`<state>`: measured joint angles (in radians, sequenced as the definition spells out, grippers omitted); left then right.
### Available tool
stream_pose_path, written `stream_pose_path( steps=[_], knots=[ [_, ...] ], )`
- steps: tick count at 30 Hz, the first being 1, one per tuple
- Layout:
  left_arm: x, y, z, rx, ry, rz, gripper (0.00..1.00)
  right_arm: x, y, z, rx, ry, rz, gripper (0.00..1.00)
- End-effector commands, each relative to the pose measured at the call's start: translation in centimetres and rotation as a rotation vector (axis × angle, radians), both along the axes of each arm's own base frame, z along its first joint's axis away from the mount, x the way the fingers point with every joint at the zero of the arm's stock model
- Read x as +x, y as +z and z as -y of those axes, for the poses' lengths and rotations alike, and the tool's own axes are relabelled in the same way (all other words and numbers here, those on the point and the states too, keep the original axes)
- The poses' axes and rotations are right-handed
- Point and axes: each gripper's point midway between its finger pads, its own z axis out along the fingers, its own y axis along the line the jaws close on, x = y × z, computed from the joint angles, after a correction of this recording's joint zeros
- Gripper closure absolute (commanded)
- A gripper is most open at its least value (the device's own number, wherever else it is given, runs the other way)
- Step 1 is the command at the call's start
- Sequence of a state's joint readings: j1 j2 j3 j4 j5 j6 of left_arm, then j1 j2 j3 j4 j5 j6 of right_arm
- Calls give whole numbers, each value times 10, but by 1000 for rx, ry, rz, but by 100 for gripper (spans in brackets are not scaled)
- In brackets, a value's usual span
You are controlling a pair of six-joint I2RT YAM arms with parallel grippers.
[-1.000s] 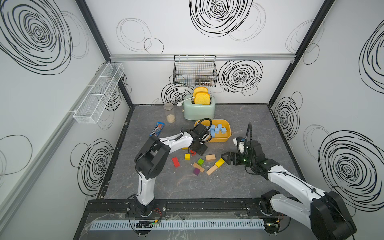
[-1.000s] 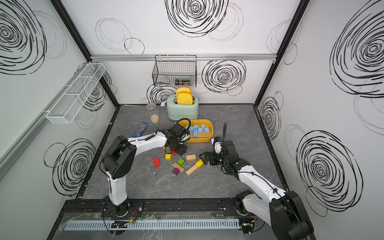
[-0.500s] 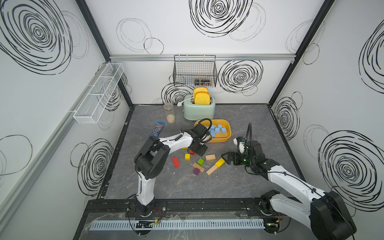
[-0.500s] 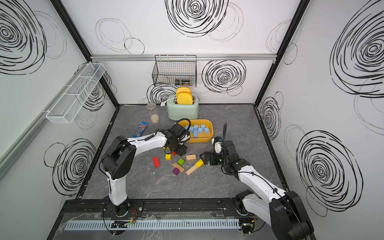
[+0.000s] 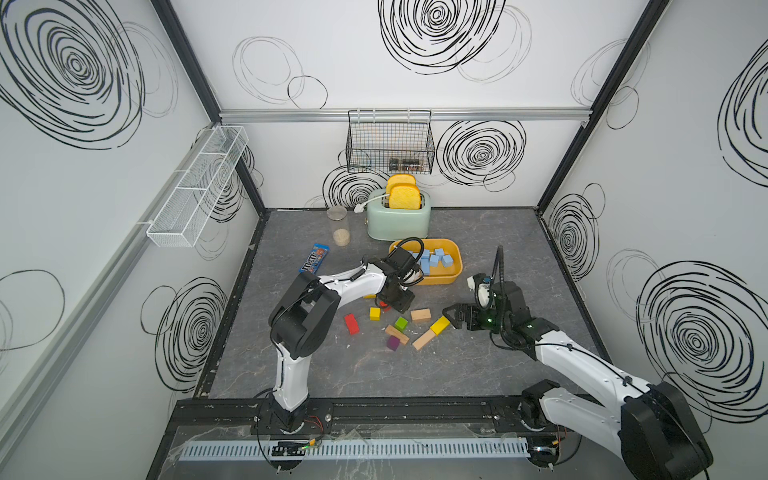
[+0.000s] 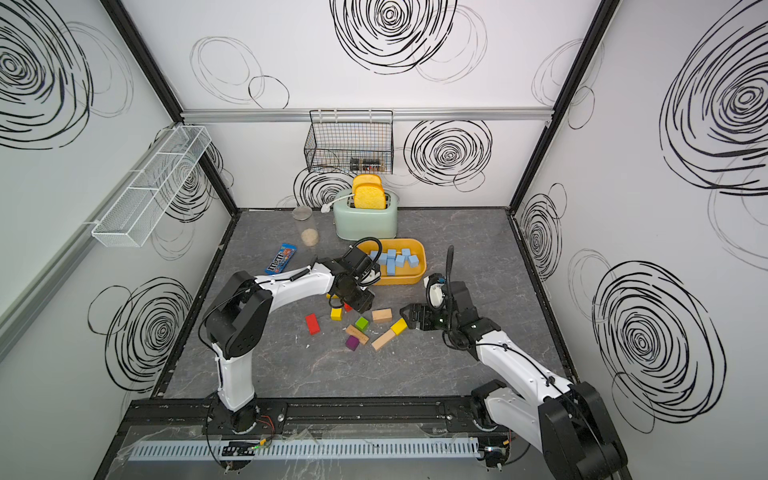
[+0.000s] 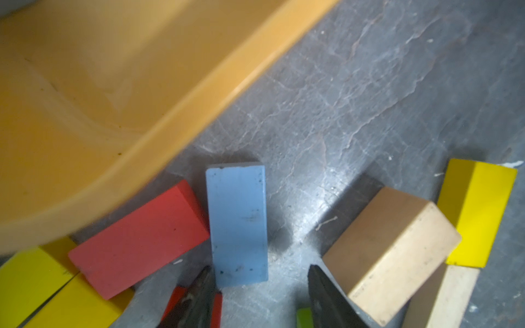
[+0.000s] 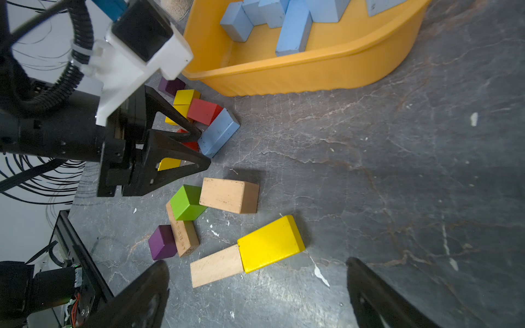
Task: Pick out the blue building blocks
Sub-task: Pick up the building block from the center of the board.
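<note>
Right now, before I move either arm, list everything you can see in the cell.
blue building blocks: several, light blue, in the tub
oblong blue block: one, light blue, on the table beside the tub
tub: one, yellow, mid-table
red blocks: at least two, red, table
yellow blocks: at least three, yellow, table
green block: one, green, table
purple blocks: two, purple, table
wood blocks: three, plain, table
toaster: one, mint green, back
toast slices: two, yellow, in toaster
jar: one, clear, beside toaster
candy packet: one, blue, table
wire basket: one, black, back wall
mesh shelf: one, white, side wall
left gripper: black, open at the oblong blue block's end
right gripper: black, open, empty
</note>
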<state>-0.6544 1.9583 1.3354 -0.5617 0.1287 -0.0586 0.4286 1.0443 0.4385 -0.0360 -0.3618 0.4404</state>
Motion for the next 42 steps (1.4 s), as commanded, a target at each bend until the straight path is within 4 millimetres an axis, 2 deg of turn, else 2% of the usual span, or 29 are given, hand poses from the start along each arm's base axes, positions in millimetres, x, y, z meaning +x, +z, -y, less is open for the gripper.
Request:
stream_pose_path(
  steps=[1, 5, 13, 18, 26, 42],
  knots=[
    [-1, -3, -1, 28, -7, -11, 40, -3, -2, 2, -13, 4, 8, 2],
    [1, -6, -2, 31, 1, -4, 34, -3, -3, 3, -16, 2, 10, 2],
    [11, -9, 6, 19, 6, -4, 34, -2, -2, 3, -21, 0, 12, 2],
    [9, -14, 8, 16, 3, -16, 35, -2, -2, 3, -23, 0, 11, 2],
    [13, -19, 9, 18, 12, -11, 40, 0, -2, 4, -29, -3, 17, 2],
    [13, -27, 4, 38, 45, -7, 60, 4, 0, 7, -58, -13, 31, 2]
  ],
)
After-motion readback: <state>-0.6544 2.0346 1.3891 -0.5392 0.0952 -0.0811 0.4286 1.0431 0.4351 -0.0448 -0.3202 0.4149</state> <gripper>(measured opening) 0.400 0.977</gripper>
